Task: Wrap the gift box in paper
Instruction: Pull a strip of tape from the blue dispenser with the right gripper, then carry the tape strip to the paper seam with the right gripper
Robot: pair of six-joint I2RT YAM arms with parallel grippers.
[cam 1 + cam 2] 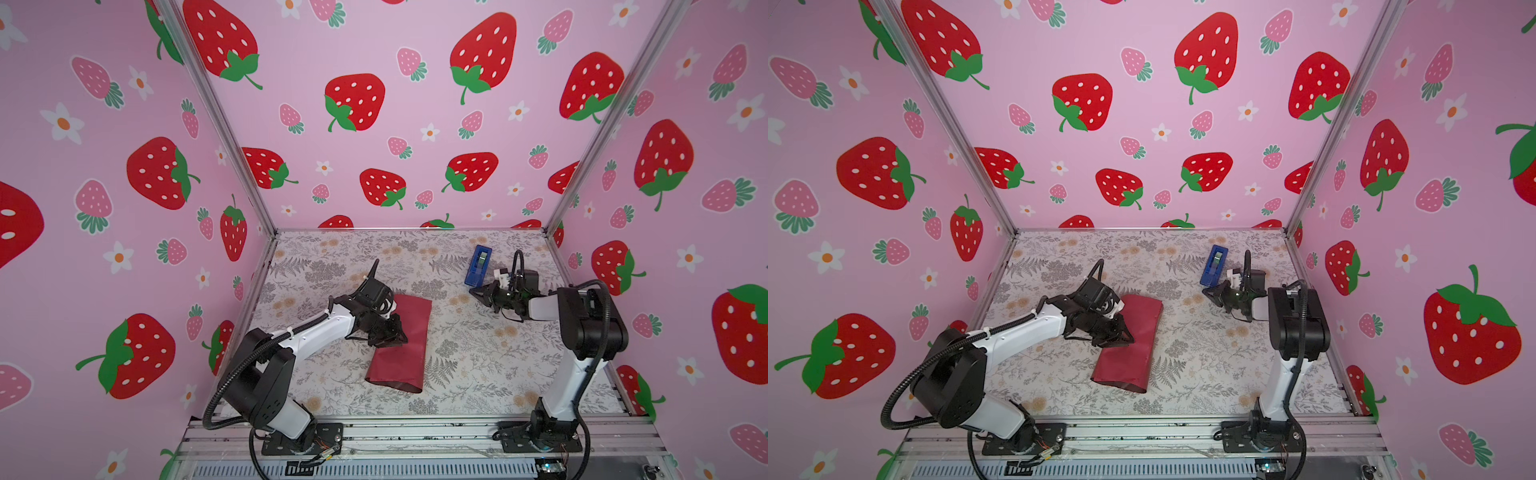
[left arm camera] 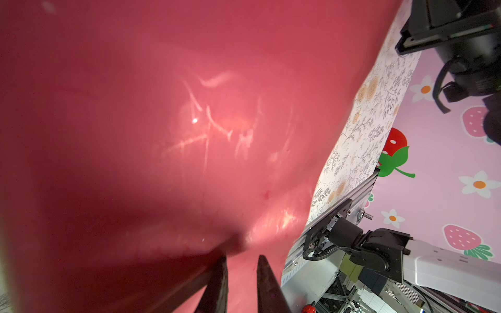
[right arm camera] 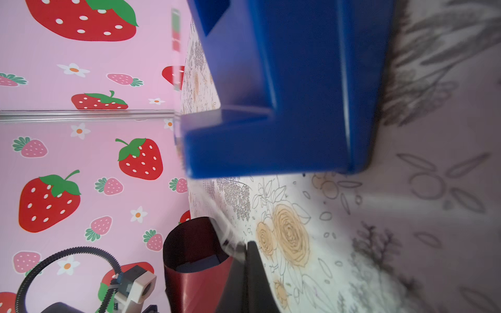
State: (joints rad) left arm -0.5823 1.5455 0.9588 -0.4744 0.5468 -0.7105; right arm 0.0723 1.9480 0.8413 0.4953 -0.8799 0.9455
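Maroon paper lies folded over into a flattened tube in the middle of the table in both top views. On its left edge, about midway along, sits the left gripper. Well apart from the paper, the right gripper has its tips just beside the near end of the blue tape dispenser, back right.

Left wrist: the paper fills most of the view. The fingers stand a little apart with their tips at the paper and nothing visibly clamped between them.

Right wrist: the right gripper has its jaws pressed together on a thin clear strip of tape, with the tape dispenser close ahead. Beyond it is an open end of the paper tube. The slate-blue gift box sits inside that tube, mostly hidden.
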